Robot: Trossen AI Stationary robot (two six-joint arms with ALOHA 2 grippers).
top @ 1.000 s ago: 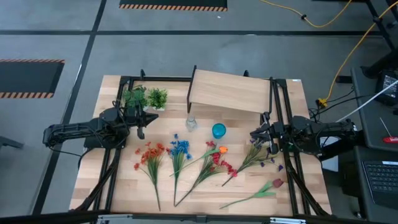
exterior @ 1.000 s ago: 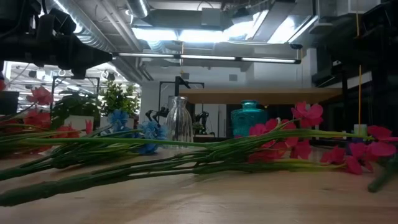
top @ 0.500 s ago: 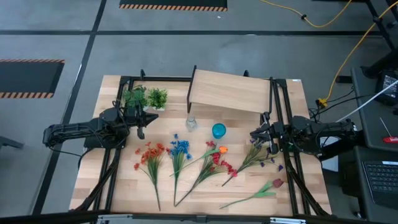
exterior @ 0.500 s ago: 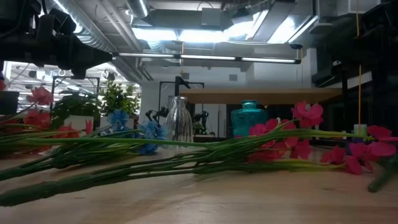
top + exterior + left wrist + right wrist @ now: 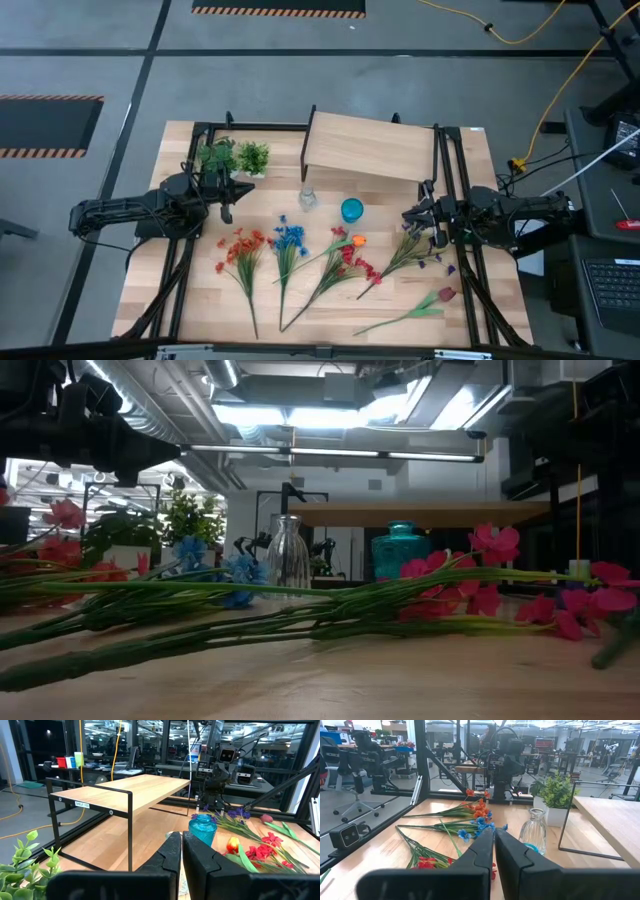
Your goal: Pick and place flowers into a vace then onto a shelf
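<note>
Several flower sprays lie flat on the tabletop: orange-red (image 5: 241, 250), blue (image 5: 288, 240), red-pink (image 5: 350, 262), purple (image 5: 420, 250) and a dark red bud (image 5: 446, 294). A clear glass vase (image 5: 308, 198) and a teal vase (image 5: 351, 209) stand upright in front of the shelf (image 5: 370, 146). My left gripper (image 5: 248, 186) is shut and empty, left of the clear vase; its wrist view shows the closed fingers (image 5: 181, 845). My right gripper (image 5: 404, 216) is shut and empty, right of the teal vase, above the purple spray's blooms; it also shows in its wrist view (image 5: 493, 837).
Two green leafy tufts in white pots (image 5: 235, 157) stand at the far left, behind my left gripper. Black frame rails (image 5: 445, 170) run along both sides of the table. The shelf's thin black legs (image 5: 131, 827) stand close behind the vases.
</note>
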